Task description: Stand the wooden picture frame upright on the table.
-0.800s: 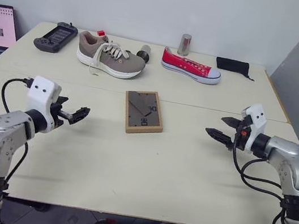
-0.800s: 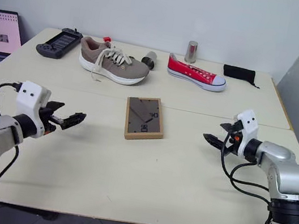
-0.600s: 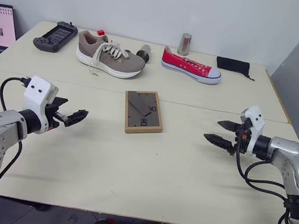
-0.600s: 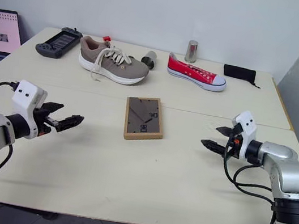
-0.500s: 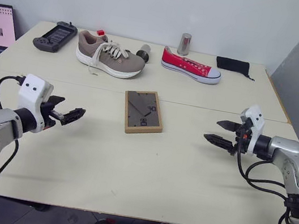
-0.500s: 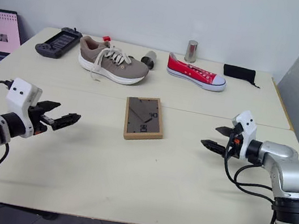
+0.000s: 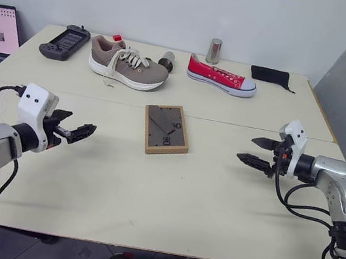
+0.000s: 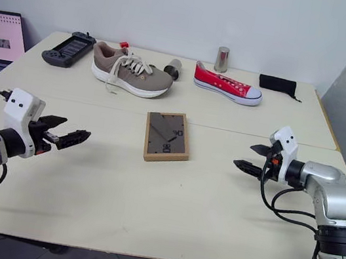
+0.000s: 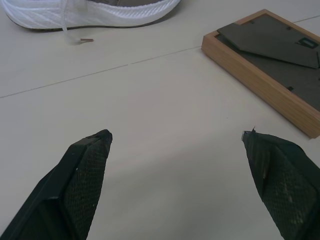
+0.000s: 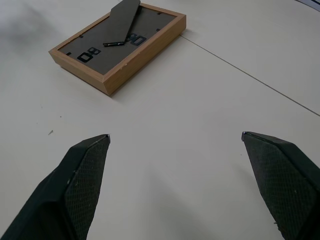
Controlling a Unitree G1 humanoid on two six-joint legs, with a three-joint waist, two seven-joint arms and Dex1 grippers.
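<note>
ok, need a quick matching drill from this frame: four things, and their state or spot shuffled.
Things:
1. frame
2. red shoe
3. left gripper
4. black pouch

States:
A. open, holding nothing
B. lying face down mid-table
C. far right corner of the table
D. back row, right of the metal cup

Pairs: 1-B, 2-D, 3-A, 4-C

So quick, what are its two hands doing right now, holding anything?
Left hand: open, holding nothing.
Right hand: open, holding nothing.
</note>
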